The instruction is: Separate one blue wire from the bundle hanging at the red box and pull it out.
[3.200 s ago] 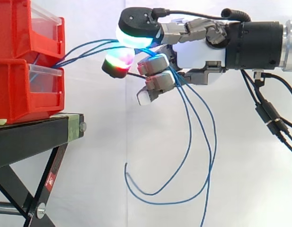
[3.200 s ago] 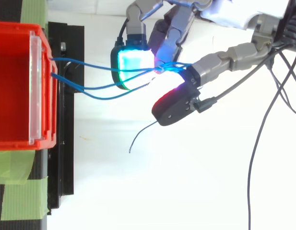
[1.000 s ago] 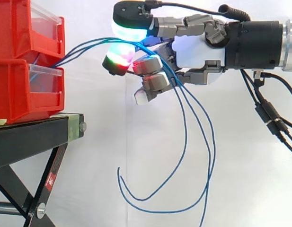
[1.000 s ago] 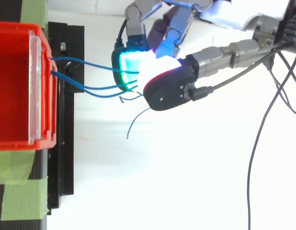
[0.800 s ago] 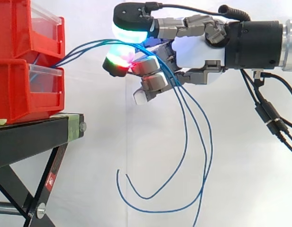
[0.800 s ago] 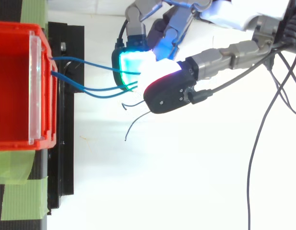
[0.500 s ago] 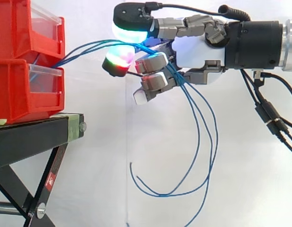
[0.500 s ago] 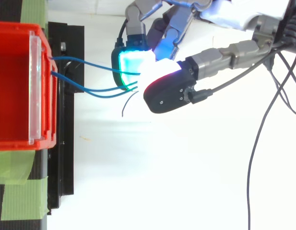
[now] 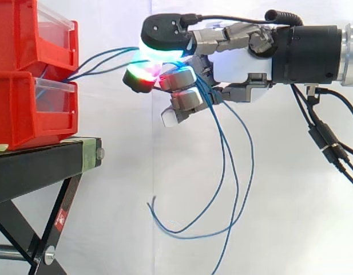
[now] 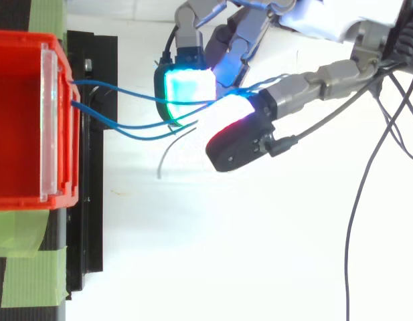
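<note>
Backdrop: we note a white curtain (image 9: 96,229) behind the whole set-up.
Stand: a black stand (image 9: 39,166) sits at the left of the side view, and two red bins (image 9: 22,109) are stacked on it, one on top of the other.
Tape: in the top view we see green tape (image 10: 32,281) on the stand beside the bins.
Blue wires, origin: the blue wires (image 9: 102,60) come out at the bins' front, at the seam between the upper and lower bin. In the top view we count three strands there.
Blue wires, path: they run through the air to the hand, clear of the stand. Past the hand they hang down in long loops, and one free end curls upward low in the side view.
Hand: the hand (image 9: 239,63) reaches in from the right at the height of the upper bin, fingers curled.
Grip: we record the hand as clamped on the blue wires. The strands pass between the cyan-white pad (image 9: 159,51) above and the red-green pad (image 9: 141,77) below, then go behind the curled fingers.
Separation: in the top view one strand crosses the cyan-white pad apart from the other two. Inside the grip we cannot tell them apart.
</note>
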Available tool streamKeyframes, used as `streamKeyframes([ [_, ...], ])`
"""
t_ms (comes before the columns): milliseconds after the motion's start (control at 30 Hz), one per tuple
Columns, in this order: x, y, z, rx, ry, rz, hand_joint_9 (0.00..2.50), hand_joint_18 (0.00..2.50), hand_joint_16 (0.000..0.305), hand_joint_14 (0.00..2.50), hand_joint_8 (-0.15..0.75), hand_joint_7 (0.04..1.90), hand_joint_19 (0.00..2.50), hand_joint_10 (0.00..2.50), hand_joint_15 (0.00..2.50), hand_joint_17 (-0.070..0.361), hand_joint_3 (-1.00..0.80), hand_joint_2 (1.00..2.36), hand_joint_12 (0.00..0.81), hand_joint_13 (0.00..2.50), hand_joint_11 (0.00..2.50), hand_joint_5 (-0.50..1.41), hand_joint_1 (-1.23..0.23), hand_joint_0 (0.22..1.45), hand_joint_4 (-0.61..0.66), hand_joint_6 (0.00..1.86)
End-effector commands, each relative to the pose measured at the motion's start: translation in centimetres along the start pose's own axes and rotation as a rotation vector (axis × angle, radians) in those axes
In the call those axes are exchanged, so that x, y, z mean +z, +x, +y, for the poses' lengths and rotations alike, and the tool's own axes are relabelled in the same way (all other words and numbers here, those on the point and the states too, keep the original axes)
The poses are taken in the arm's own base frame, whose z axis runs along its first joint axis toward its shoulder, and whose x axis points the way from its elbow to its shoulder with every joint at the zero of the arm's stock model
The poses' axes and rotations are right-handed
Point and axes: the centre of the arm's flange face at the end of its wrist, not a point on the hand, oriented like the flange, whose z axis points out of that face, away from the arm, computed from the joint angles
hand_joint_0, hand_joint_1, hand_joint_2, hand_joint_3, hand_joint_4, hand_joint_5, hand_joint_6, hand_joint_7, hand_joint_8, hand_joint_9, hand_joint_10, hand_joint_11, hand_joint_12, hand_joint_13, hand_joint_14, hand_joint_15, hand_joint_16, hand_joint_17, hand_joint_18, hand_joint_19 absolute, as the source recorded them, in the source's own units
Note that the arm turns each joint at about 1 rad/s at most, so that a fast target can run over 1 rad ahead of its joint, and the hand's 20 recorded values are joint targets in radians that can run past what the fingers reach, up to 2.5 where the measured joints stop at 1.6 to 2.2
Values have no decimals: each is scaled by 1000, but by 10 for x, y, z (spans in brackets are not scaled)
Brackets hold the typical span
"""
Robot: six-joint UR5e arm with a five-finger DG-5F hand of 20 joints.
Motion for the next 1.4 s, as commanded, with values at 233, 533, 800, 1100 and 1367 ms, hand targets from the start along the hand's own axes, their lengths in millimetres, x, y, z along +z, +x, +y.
streamKeyframes([
  [233,0,0,0,0,1,0,1169,756,58,21,320,968,554,4,1224,131,-420,1007,465,1257,1676,-226,-964,566,230,888],
  [533,0,0,0,0,-1,0,1355,843,57,19,340,951,601,4,1244,128,-466,1004,483,1360,1646,-190,-733,519,207,883],
  [800,0,0,0,0,-1,0,1454,883,53,18,315,975,623,6,1255,118,-435,1007,465,1416,1654,-163,-583,551,190,868],
  [1100,0,0,0,0,-1,0,1566,951,49,20,314,1026,638,6,1284,110,-342,1014,450,1483,1724,-139,-618,596,165,863],
  [1367,0,1,0,0,-2,4,1694,1019,48,20,309,1083,640,12,1322,107,-181,1024,436,1590,1808,-111,-690,584,89,872],
])
